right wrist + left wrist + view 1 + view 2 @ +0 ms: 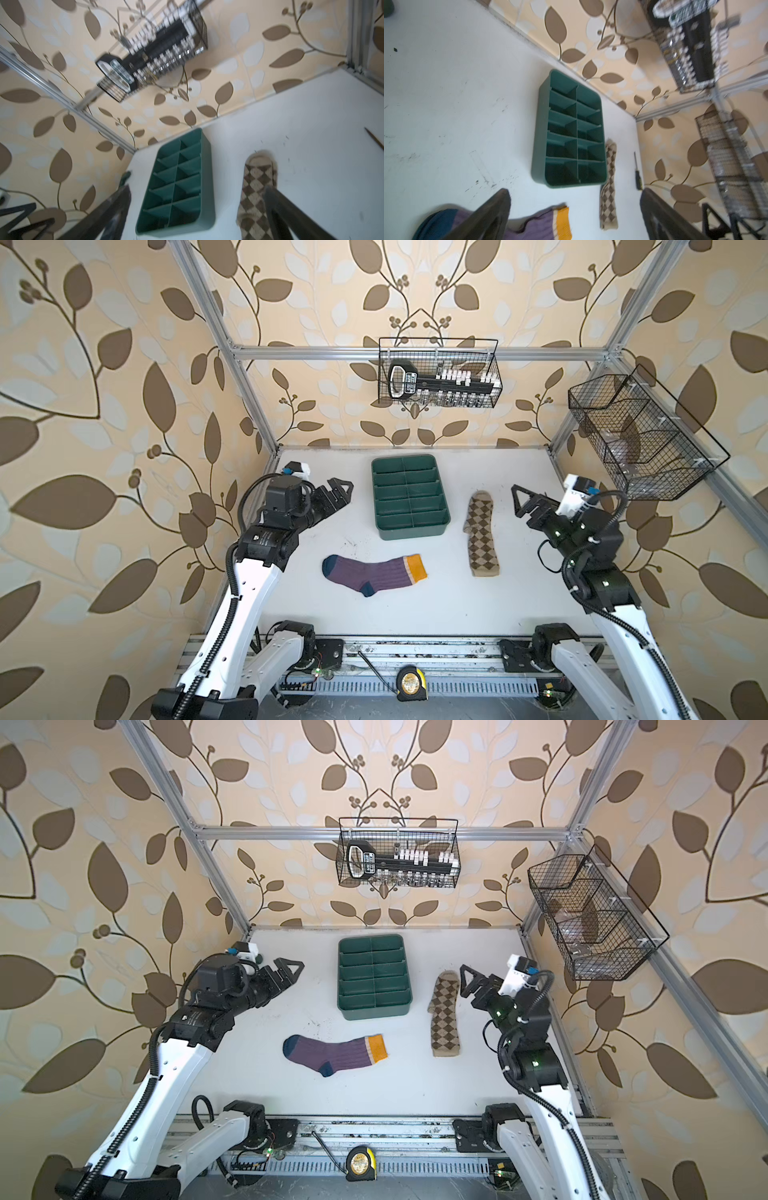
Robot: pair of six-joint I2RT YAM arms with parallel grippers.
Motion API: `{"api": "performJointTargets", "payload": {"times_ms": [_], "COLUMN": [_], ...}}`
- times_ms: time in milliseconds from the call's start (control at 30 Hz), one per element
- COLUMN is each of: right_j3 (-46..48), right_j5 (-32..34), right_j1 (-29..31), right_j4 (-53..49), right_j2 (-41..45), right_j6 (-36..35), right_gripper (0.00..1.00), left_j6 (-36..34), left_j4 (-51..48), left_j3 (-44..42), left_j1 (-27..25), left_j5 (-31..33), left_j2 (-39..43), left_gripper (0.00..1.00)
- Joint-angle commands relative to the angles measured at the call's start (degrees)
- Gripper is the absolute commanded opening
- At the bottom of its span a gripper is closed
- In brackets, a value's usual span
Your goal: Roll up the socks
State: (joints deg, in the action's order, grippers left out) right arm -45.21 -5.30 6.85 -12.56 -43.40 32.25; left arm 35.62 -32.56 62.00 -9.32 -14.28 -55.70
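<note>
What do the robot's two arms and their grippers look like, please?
Both arms, the left arm and right arm, have white link shells, black joint housings and black corrugated cables clipped alongside. The left gripper and right gripper are black, with triangular open-frame jaws.

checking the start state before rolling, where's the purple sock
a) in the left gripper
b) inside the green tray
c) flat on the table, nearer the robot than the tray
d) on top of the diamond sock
c: the purple sock lies flat on the white table, on the robot's side of the green tray, touching nothing else.
</note>
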Motion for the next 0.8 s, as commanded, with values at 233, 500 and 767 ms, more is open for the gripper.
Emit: {"api": "performJointTargets", "payload": {"times_ms": [233, 500, 767], "right_j3": [-20.21, -31.13, -34.86], "right_j5": [14.69, 9.62, 12.7], "right_j1": [15.62, 18.23, 21.36], "right_j4": [-18.67, -20.18, -15.66], "right_j2": [-37.21, -50.5, -59.13], "right_j6": [-4.48, -2.33, -5.09], "right_gripper": [1.0, 1.0, 0.99], "left_j6": [-11.72, -13.2, -7.84], "left_j4": [-9.73, -3.94, -10.45], "left_j3": [-0.64, -4.44, -2.49], "left_j1": [-3.95, -4.0, -4.04], "left_j5": [11.82, 5.47, 11.9], "left_j2": [-9.43, -12.64, -10.22], "left_gripper": [0.99, 0.92, 0.86]}}
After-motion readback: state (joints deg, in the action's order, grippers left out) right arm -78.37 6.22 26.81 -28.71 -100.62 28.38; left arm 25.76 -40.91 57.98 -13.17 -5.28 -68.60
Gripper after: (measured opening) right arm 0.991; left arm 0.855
